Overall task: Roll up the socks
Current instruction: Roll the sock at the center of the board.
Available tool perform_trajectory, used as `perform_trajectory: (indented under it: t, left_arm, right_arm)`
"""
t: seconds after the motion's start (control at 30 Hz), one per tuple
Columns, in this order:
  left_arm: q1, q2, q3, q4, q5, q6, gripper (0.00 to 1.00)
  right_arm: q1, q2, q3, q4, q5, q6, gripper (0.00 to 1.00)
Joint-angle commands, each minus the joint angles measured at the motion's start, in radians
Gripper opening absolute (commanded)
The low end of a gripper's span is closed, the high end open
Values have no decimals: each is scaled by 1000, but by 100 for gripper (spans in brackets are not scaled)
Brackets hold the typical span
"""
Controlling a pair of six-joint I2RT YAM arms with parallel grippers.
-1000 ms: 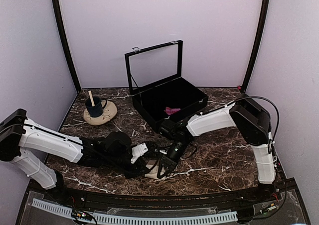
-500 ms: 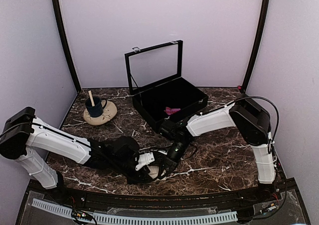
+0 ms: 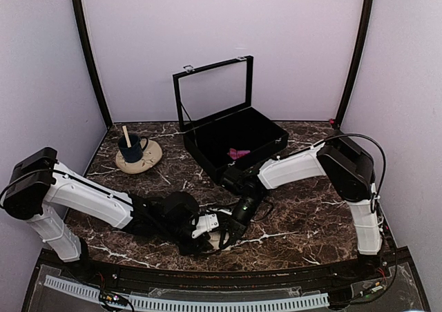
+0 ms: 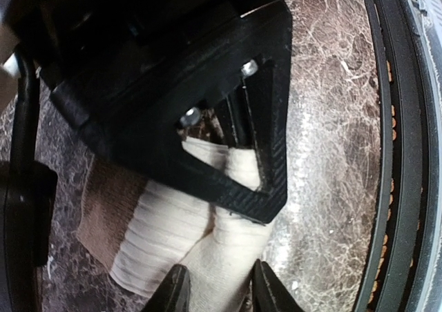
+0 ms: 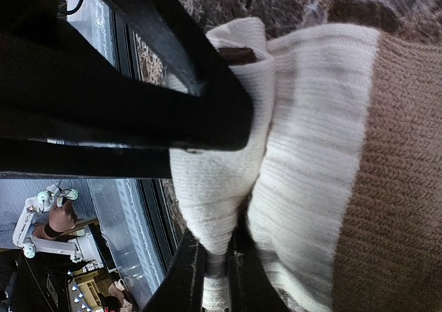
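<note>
The cream sock point(image 3: 221, 241) lies partly folded near the table's front edge, with a brown end point(image 5: 400, 188). My right gripper point(image 3: 232, 233) is shut on a thin fold of it point(image 5: 219, 274). My left gripper point(image 3: 207, 228) meets it from the left, and its two fingertips point(image 4: 175, 293) press either side of the rolled cream part point(image 4: 221, 257). In the left wrist view the right gripper's black finger frame point(image 4: 207, 112) lies across the sock. The pink sock point(image 3: 239, 153) lies inside the black case.
The black case point(image 3: 276, 143) stands open at the back centre with its lid upright. A beige saucer point(image 3: 148, 161) with a dark blue cup point(image 3: 130, 148) sits at the back left. The table's black front rail point(image 4: 387, 188) runs close to the sock.
My left arm has reached further right, to the sock, and its jaws have narrowed slightly on the cloth. The right gripper has kept its pinch and place.
</note>
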Motion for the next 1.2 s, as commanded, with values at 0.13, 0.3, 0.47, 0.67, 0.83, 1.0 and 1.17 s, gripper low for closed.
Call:
perform_trajectory:
  t: [0.13,0.3,0.47,0.67,0.83,1.0,1.17]
  left_arm:
    - [-4,64,36,-85,11,31,21]
    - [-4,98,55,-131,29,24,6]
    - [-4,129,76,-178,46,7,0]
    - [3,155,80,-200,87,-41,0]
    - [19,163,76,-203,134,-71,0]
    - [46,167,76,-209,174,-97,0]
    - [65,183,84,-221,220,-112,0]
  right_arm:
    - [3,39,7,-52,29,-18,5]
    - [-2,41,5,-52,31,-18,5]
    - [-7,36,7,-47,46,-10,6]
    - [-18,29,-1,-30,66,7,17]
    - [-42,10,-25,1,70,28,23]
    - [-66,-15,-50,24,67,40,25]
    - [-97,-54,-111,72,69,62,27]
